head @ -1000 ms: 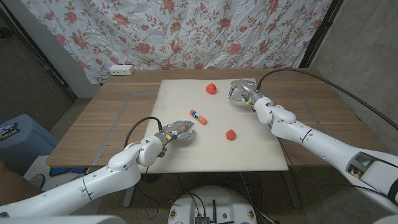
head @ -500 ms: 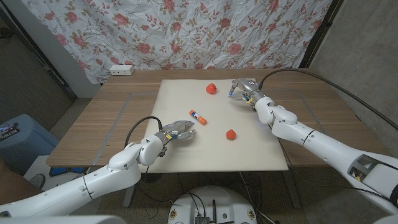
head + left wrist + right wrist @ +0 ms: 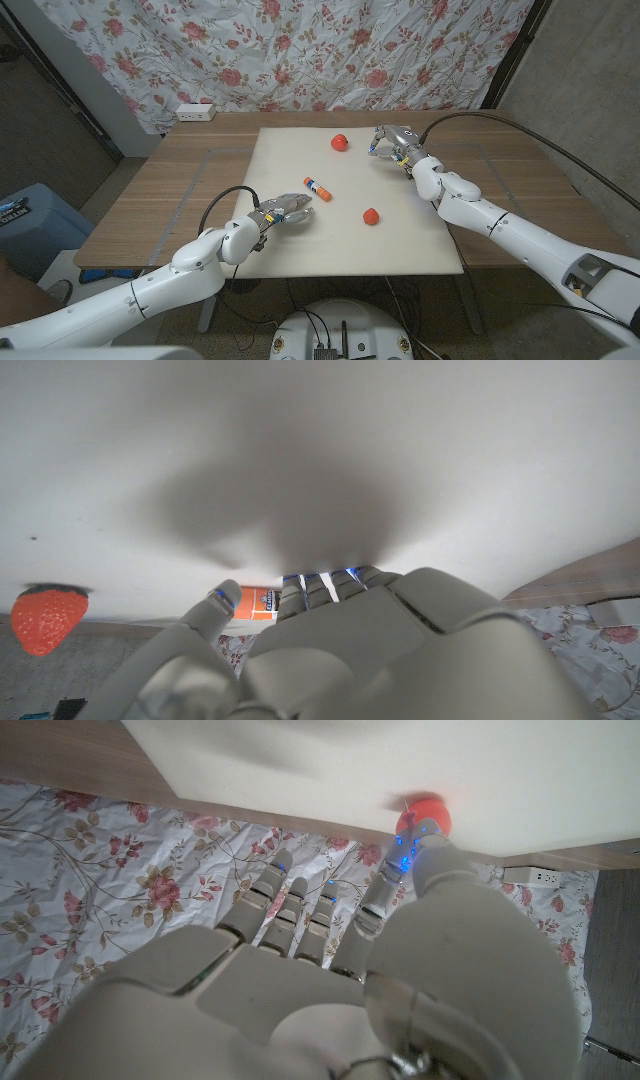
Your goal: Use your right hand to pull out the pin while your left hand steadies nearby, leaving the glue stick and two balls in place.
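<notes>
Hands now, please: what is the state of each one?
Left hand: open, holding nothing, fingers apart above the mat.
Right hand: cannot be told; whether its fingers hold anything is unclear.

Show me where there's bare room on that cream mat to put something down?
The mat's near right corner, beyond the near red ball, is bare, as is its far left corner. It's crowded between the left robot hand and glue stick, and around the right robot hand.

Wooden tabletop (image 3: 150,210) under a cream mat (image 3: 350,230); floral curtain (image 3: 300,50) at 12 o'clock, white power strip (image 3: 196,112) at 11, blue bin (image 3: 30,225) at 9.
</notes>
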Controlling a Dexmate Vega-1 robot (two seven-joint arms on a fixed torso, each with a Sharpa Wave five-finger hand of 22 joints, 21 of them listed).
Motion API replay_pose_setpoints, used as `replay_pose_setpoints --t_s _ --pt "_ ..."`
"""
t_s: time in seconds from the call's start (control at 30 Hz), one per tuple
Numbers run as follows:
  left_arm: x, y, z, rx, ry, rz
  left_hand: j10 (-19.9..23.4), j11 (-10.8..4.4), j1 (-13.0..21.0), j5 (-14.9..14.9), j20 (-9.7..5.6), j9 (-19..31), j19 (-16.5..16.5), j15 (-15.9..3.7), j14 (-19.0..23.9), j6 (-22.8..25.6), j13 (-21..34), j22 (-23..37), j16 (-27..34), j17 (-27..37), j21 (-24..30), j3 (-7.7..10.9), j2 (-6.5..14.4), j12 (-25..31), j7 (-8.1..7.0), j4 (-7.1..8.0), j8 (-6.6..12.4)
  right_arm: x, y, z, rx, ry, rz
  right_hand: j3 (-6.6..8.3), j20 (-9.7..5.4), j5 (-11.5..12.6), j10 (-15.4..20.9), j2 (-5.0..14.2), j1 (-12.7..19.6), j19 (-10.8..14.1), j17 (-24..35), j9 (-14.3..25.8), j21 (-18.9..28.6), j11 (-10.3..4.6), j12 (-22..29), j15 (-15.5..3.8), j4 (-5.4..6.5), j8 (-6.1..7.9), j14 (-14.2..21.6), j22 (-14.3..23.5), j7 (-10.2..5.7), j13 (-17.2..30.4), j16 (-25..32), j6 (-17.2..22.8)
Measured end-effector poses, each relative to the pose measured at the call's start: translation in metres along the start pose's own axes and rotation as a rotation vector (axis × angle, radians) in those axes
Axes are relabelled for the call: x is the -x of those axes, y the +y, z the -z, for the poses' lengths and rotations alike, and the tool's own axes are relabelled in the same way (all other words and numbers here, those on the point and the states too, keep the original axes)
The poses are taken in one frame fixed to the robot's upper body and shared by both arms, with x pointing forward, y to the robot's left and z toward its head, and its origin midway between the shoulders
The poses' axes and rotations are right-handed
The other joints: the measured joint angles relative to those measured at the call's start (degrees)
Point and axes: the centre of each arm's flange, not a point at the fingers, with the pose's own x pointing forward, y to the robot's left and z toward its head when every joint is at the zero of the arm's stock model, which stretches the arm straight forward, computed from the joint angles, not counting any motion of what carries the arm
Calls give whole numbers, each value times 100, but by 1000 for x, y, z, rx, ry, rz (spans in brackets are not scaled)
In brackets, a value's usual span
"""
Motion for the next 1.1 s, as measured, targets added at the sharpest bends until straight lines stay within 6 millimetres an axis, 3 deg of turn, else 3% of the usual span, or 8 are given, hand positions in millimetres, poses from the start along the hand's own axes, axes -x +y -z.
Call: replay_pose_setpoints --t_s 0.3,0.37,0.57,1.1 --pt "5 4 0 -2 2 -37 6 6 0 0 -35 0 80 12 76 163 55 1 25 14 80 12 0 47 -81 -12 47 3 1 1 -22 3 10 0 -32 0 51 0 0 31 0 -26 0 -11 0 -9 0 -8 9 0 0 0 12 0" --pt "6 5 0 -1 3 -49 84 107 0 0 32 3 200 54 118 279 55 7 47 26 102 56 0 36 -29 -10 55 3 1 1 -30 2 13 0 -32 -1 51 0 0 31 0 -26 0 -10 0 -9 0 -9 9 0 0 0 12 0" --pt "10 8 2 8 11 -90 126 147 0 0 94 17 279 49 112 452 25 16 36 22 125 56 0 23 106 -10 59 5 1 2 -51 0 21 0 -63 -1 51 0 0 62 28 -26 0 -11 0 -9 0 -29 9 0 0 0 12 -1" --pt "20 23 5 69 22 -216 127 147 37 1 91 64 485 41 164 533 29 -15 37 16 168 122 8 24 165 -40 101 9 3 5 -97 4 38 0 -62 -18 71 0 0 61 27 -50 0 -31 -44 23 0 -50 40 0 -1 0 12 -1"
